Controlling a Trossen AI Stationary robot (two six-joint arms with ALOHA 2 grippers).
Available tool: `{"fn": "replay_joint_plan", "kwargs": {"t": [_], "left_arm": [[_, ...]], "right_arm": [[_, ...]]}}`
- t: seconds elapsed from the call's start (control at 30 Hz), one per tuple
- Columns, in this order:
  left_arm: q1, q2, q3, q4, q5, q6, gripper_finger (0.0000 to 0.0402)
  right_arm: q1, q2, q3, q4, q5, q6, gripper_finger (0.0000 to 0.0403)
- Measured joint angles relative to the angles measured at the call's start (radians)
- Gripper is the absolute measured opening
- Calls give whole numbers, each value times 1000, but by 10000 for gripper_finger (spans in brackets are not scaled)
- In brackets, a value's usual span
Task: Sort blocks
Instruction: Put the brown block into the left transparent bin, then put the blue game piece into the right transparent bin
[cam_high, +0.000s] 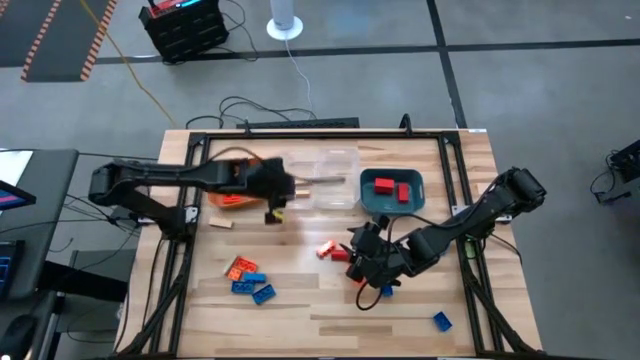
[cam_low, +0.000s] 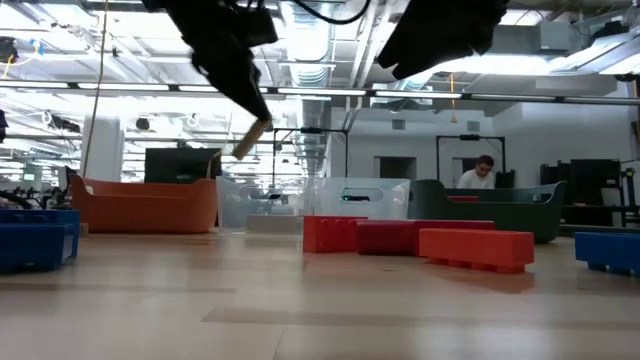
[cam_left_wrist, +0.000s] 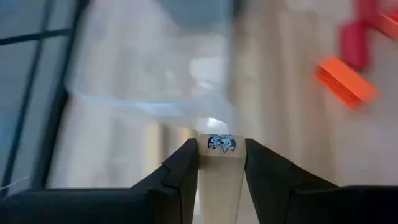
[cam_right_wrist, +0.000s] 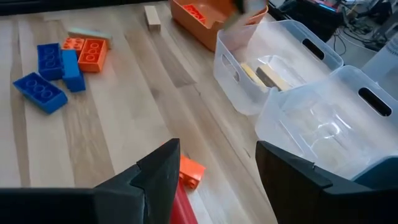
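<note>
While airborne, tan block (cam_left_wrist: 221, 171) seemingly between left jaws.

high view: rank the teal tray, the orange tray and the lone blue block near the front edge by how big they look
1. teal tray
2. orange tray, though the left arm covers part of it, so its rank against the teal one is unsure
3. lone blue block, clearly smallest

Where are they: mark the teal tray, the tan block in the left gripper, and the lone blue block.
teal tray (cam_high: 376, 204): high view, bare floor.
tan block (cam_left_wrist: 221, 168): left wrist view, its face between the fingers.
lone blue block (cam_high: 441, 320): high view, top.
</note>
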Motion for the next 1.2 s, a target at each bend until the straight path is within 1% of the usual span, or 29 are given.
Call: {"fn": "replay_joint_plan", "kwargs": {"t": [0.13,0.3,0.5,0.67,0.83,0.97,1.07,1.2], "left_arm": [[91,53,-6,76,49,32,110],[164,180,-6,131,56,68,110],[180,309,49,122,61,84,114],[178,354,98,97,59,77,142],[176,335,172,-20,43,81,177],[138,259,214,-127,73,77,185],[60,172,192,-199,89,32,186],[-82,57,104,-280,94,-59,187]], "right_arm": [[-3,0,0,25,1,-1,244],[0,0,0,41,0,-11,244],[-1,0,0,42,1,-20,244],[-1,0,0,42,1,-22,244],[-1,0,0,41,0,-24,244],[-1,0,0,37,0,-24,244],[-1,0,0,33,0,-24,244],[-1,0,0,33,0,-24,244]]}}
